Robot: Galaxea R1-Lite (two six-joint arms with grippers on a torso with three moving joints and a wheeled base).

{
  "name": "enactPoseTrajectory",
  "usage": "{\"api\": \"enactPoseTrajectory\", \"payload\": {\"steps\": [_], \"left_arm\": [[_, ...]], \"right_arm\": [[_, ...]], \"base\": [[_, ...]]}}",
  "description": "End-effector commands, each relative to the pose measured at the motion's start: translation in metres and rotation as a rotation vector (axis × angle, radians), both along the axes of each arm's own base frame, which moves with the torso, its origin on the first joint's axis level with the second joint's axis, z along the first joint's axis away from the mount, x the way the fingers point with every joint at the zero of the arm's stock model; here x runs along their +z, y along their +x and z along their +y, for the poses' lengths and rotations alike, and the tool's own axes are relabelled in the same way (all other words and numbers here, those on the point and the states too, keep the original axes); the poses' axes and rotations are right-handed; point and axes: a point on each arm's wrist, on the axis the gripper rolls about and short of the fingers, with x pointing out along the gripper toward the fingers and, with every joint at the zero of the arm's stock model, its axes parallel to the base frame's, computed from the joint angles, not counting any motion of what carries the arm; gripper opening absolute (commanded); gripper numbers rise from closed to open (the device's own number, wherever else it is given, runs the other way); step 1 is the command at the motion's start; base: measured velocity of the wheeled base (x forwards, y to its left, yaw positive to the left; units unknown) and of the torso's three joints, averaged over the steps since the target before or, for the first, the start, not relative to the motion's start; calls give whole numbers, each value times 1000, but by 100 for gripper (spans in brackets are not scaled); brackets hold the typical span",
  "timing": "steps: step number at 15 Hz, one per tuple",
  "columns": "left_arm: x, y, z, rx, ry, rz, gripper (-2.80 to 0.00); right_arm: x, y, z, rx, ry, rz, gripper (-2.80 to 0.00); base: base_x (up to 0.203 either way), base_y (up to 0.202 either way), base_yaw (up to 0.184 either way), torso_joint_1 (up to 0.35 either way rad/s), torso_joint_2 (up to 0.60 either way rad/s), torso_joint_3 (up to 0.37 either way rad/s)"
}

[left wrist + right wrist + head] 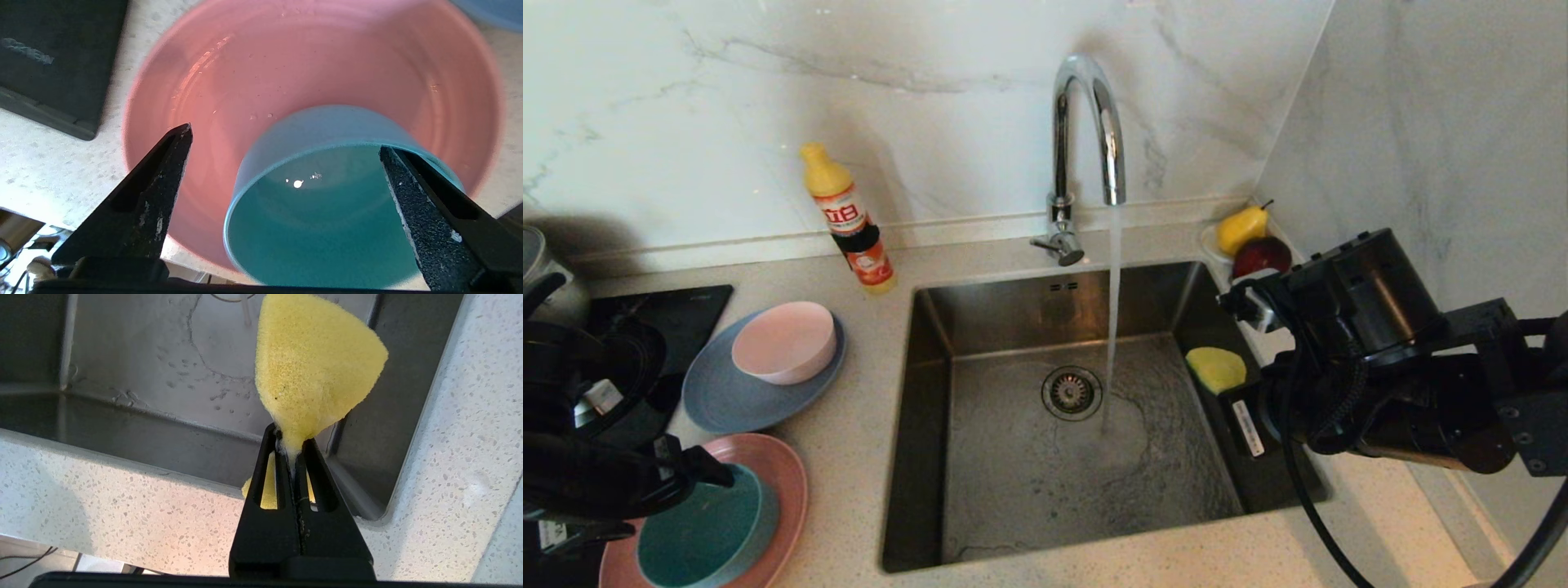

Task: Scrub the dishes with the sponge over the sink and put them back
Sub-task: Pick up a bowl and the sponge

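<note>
On the speckled table, the left pincer stands spread around the teal bowl, which sits on the pink plate. The wet rim may slip when gripped. Over the sink, the right pincer pinches the sponge.

a speckled counter carries a pink plate directly under the left gripper, a blue plate and soap bottle beyond it.
</note>
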Motion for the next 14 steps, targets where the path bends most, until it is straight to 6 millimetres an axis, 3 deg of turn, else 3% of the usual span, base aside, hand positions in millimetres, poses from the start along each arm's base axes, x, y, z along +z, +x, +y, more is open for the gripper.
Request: {"api": "enactPoseTrajectory", "payload": {"steps": [1, 9, 10, 11, 14], "left_arm": [[-11, 4, 1, 0, -12, 33, 0], [-19, 13, 2, -11, -16, 33, 0], [-18, 13, 2, -12, -14, 31, -102], [-19, 14, 2, -16, -13, 37, -280], [-18, 13, 2, -12, -8, 31, -280]], "right_arm": [[-1, 0, 0, -3, -3, 4, -280], [-6, 4, 1, -7, -11, 16, -280], [-6, 4, 1, -7, -11, 17, -280], [-6, 4, 1, -7, -11, 17, -280], [-7, 4, 1, -24, 4, 23, -280]], "base": [[0, 0, 0, 0, 0, 0], [0, 0, 0, 0, 0, 0], [0, 0, 0, 0, 0, 0], [0, 0, 0, 0, 0, 0], [0, 0, 0, 0, 0, 0]]}}
